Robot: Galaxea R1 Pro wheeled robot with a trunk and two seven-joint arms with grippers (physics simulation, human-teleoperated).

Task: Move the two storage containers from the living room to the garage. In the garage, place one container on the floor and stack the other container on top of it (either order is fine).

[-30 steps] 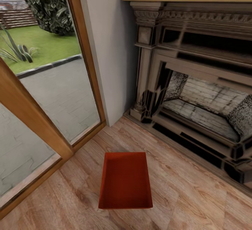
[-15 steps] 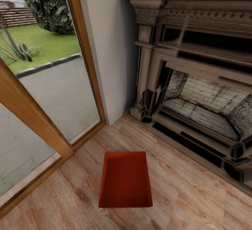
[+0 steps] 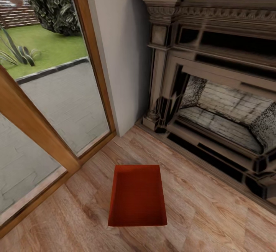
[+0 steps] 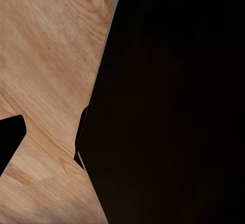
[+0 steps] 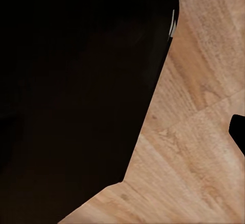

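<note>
In both wrist views a big black shape hides each end effector, so I cannot tell if either is released or clenched. One red storage container (image 3: 137,196) sits on the light wood floor (image 3: 214,213), near the fireplace (image 3: 214,102) and glass door (image 3: 50,102); no writing shows.

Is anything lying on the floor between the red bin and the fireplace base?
No. In the head view, only bare wood-plank floor separates the storage container from the fireplace base.
</note>
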